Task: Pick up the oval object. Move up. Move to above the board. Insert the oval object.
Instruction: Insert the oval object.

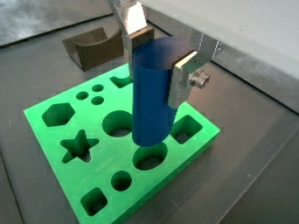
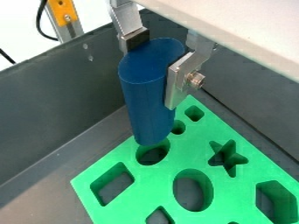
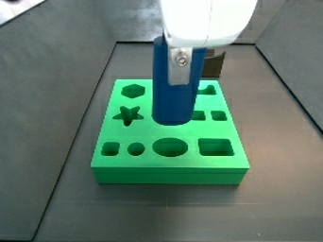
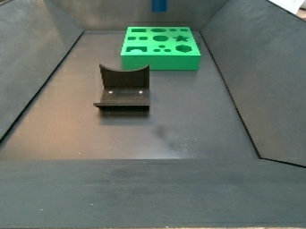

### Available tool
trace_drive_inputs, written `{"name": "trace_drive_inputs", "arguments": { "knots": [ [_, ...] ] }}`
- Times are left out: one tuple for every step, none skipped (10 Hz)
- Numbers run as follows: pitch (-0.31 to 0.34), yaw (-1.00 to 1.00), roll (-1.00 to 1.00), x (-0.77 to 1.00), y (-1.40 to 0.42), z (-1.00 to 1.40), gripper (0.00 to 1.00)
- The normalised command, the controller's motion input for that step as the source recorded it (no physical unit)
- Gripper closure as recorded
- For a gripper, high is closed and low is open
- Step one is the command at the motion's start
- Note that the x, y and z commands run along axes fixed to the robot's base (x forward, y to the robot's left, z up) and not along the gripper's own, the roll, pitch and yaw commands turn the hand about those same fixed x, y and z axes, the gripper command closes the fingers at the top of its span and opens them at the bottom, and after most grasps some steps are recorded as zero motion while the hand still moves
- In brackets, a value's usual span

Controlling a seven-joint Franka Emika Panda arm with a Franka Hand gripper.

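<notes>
While the peg hangs upright over the board, I have the pincer pinching it near its top end, one silver finger flat on each side. In both wrist views the peg's lower end sits just above the board's top face, apart from it, near an oval hole at the board's edge. I cannot tell from these views whether that hole is the matching one; a larger round opening lies further along the board. A side view shows the peg over the middle of the board, well clear of the fixture that stands apart on the floor.

My worry is alignment. If I descend over the wrong hole, or with the peg's long axis turned against the opening, its end will land on the green face and jam. That could tilt the peg in the pads or push the board sideways, since nothing visible pins it down. A slight lean in the grasp would do the same at the rim. I would check the peg's rotation before lowering and go down slowly.
</notes>
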Motion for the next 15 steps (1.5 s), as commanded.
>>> {"name": "trace_drive_inputs", "arguments": {
  "knots": [
    [-0.046,0.0,0.05,0.02,0.0,-0.31,1.0],
    [-0.044,0.0,0.03,0.1,-0.01,-0.34,1.0],
    [-0.04,-0.01,0.03,0.17,-0.03,-0.36,1.0],
    [-0.021,-0.03,0.04,0.24,-0.03,-0.35,1.0],
    [-0.019,-0.04,0.04,0.25,-0.03,-0.35,1.0],
    [-0.004,-0.05,0.05,0.28,-0.03,-0.36,1.0],
    [-0.01,-0.05,0.07,0.19,-0.03,-0.37,1.0],
    [0.0,-0.01,0.1,0.06,0.0,-0.35,1.0],
    [0.0,0.0,0.16,-0.03,0.0,-0.35,1.0],
    [0.0,0.0,0.11,-0.16,0.0,-0.35,1.0],
    [-0.061,0.0,0.05,-0.25,-0.02,-0.34,1.0],
    [-0.09,0.0,0.05,-0.17,-0.08,-0.41,1.0],
    [-0.1,0.0,0.03,-0.15,-0.1,-0.44,1.0],
    [-0.114,0.0,0.0,-0.09,-0.11,-0.46,1.0],
    [-0.123,-0.01,0.0,-0.08,-0.12,-0.43,1.0]
  ]
}}
